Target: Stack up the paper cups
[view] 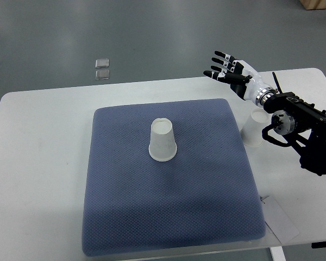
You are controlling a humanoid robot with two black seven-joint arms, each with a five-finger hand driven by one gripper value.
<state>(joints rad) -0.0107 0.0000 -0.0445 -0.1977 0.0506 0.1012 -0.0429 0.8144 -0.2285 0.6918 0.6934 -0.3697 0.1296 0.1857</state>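
A white paper cup stands upside down near the middle of the blue mat. A second white paper cup stands upside down on the white table just off the mat's right edge, partly hidden by my right forearm. My right hand is above the table's far edge, past the mat's far right corner, with its fingers spread and holding nothing. It is above and beyond the second cup, apart from it. My left arm does not show.
The white table carries the mat. A flat clear plastic piece lies at the mat's near right corner. Two small clear squares lie on the grey floor beyond the table.
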